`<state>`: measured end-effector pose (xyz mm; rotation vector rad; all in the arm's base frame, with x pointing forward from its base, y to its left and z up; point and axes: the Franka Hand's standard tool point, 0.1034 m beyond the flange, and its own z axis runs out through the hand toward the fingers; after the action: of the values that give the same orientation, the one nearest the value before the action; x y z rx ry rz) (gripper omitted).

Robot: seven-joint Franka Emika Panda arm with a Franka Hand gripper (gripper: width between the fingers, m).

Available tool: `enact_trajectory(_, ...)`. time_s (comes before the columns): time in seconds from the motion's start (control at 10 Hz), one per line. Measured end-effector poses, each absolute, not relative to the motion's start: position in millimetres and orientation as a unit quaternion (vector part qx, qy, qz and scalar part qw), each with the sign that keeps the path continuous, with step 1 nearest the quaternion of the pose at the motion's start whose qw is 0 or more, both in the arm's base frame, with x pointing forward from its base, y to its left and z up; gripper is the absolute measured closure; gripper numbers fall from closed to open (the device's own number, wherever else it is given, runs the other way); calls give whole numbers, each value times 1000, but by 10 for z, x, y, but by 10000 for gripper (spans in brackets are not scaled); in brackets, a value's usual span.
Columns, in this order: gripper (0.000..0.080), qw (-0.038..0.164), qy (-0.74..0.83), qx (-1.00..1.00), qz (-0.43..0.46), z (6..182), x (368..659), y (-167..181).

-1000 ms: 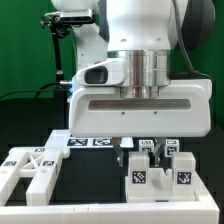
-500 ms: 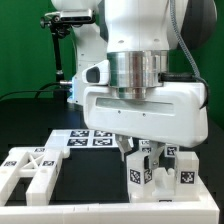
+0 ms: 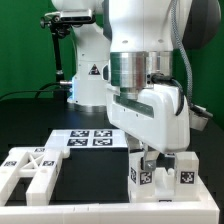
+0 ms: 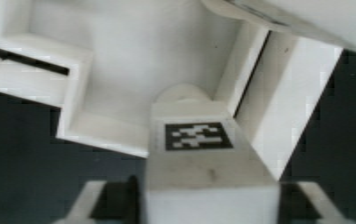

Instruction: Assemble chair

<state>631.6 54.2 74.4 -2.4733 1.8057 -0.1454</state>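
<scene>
Several white chair pieces lie on the black table. A cross-braced frame [image 3: 30,165] sits at the exterior view's left. Two tagged blocks [image 3: 142,178] [image 3: 186,172] stand at the right. My gripper [image 3: 150,160] hangs over the nearer block, turned at an angle, and its fingers reach down beside it. In the wrist view the tagged white piece [image 4: 196,135] runs between my gripper [image 4: 201,205] fingers. A finger pad presses on each side, so the jaws are closed on it. A larger white panel [image 4: 130,60] lies beyond it.
The marker board [image 3: 92,138] lies flat in the middle of the table behind the pieces. A low white rail [image 3: 95,207] runs along the front edge. The robot's base and a dark camera stand [image 3: 62,40] rise at the back.
The hand has twisted about its upright axis and shifted toward the exterior view's right over the tagged blocks. The jaws have narrowed slightly.
</scene>
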Motion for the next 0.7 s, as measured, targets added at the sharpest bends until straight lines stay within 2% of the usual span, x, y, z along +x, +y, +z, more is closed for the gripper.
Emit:
enact_trajectory(0.1,302,37,569,-820,-48,742,6313,546)
enact_trajectory(0.2,302,36,541,-839,-50,739,6309,567)
enact_trajectory(0.3,183,33,490,-870,-54,754,6319,584)
enact_trajectory(0.4,156,31,434,-899,-58,776,6335,598)
enact_trajectory(0.7,150,21,309,-949,-61,761,6327,577)
